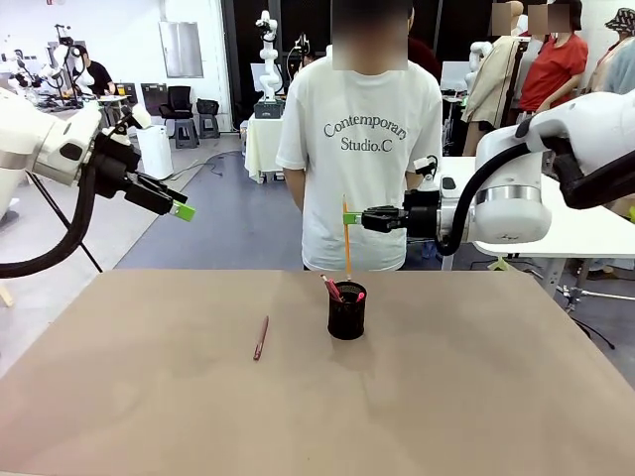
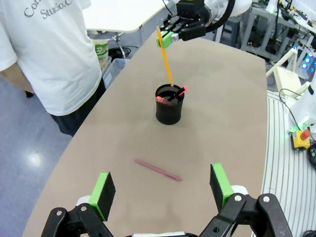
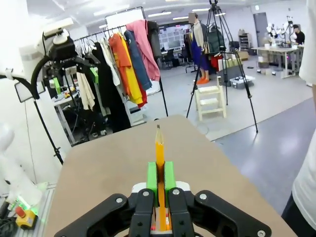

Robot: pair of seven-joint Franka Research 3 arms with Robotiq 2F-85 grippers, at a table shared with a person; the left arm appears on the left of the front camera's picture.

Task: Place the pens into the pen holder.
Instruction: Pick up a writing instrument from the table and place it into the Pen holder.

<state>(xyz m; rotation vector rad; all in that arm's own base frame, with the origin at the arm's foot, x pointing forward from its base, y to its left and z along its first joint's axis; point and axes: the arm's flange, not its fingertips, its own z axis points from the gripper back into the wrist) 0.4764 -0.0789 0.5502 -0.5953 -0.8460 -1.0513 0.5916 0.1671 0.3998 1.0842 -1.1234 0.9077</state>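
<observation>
The black mesh pen holder (image 1: pixel 347 317) (image 2: pixel 170 105) stands mid-table with a black, red-ended pen (image 1: pixel 332 289) (image 2: pixel 171 97) leaning inside it. Directly above it my right gripper (image 1: pixel 350 218) (image 2: pixel 166 39) (image 3: pixel 160 183) is shut on a yellow-orange pen (image 1: pixel 346 238) (image 2: pixel 165 58) (image 3: pixel 159 163) that hangs nearly upright, its lower tip close over the cup's mouth. A reddish-brown pen (image 1: pixel 260 338) (image 2: pixel 158 170) lies flat on the table left of the holder. My left gripper (image 1: pixel 182 209) (image 2: pixel 162 184) is open, raised at the table's left, with nothing between its fingers.
A person in a white T-shirt (image 1: pixel 359 149) stands at the far edge behind the holder. The brown table (image 1: pixel 446 397) has free room on all sides of the cup. Clothes racks and tripods stand off the table.
</observation>
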